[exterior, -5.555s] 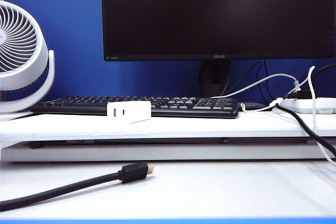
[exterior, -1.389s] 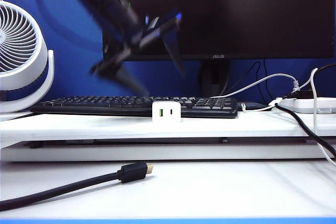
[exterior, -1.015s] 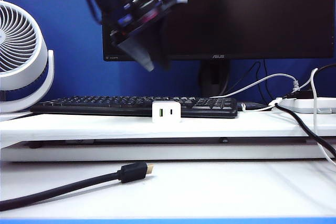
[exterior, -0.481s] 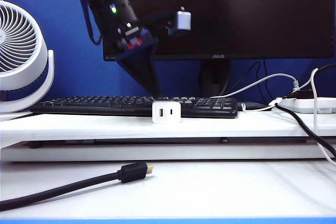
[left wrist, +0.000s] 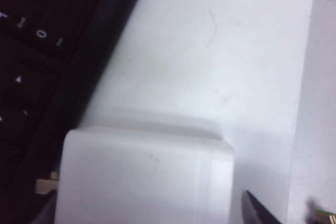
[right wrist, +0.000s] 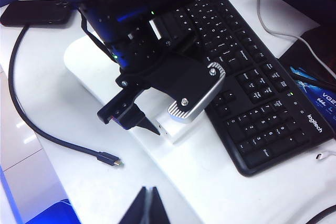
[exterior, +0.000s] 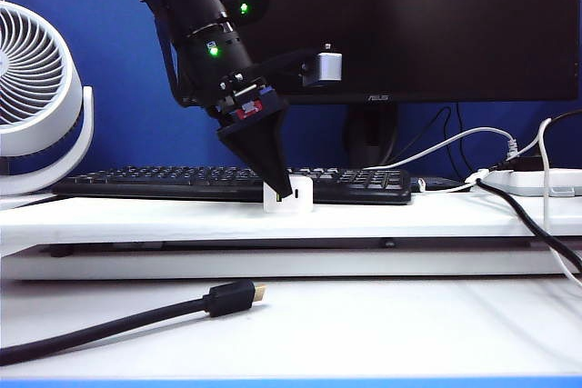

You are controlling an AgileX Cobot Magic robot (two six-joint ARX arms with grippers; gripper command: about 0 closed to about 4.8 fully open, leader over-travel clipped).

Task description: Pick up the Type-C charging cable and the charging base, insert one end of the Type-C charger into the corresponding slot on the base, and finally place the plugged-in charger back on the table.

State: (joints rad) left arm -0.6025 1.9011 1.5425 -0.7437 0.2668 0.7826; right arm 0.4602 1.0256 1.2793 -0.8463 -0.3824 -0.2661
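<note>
The charging base (exterior: 303,197) is a small white block standing on the raised shelf of the table (exterior: 409,217), just in front of the keyboard. My left gripper (exterior: 284,190) points down over it and is open. In the left wrist view the charging base (left wrist: 147,177) sits between the two dark fingertips (left wrist: 256,211), with a gap on one side. The thick black Type-C charging cable (exterior: 542,147) lies on the lower table in front of the shelf. My right gripper (right wrist: 149,203) is shut and empty, hovering over the table in front of the shelf, away from the charging base (right wrist: 170,128).
A black keyboard (exterior: 182,181) lies right behind the base. Behind it stands a monitor (exterior: 382,24). A fan (exterior: 36,88) is at the far left. The thick black charging cable with a gold-tipped plug (exterior: 232,298) lies on the lower table. A white power strip (exterior: 536,181) is at the right.
My left arm has come down from above the keyboard, rolling its wrist, until its open fingers straddle the charging base. The base has shifted to the right and turned, and the right arm has moved too.
</note>
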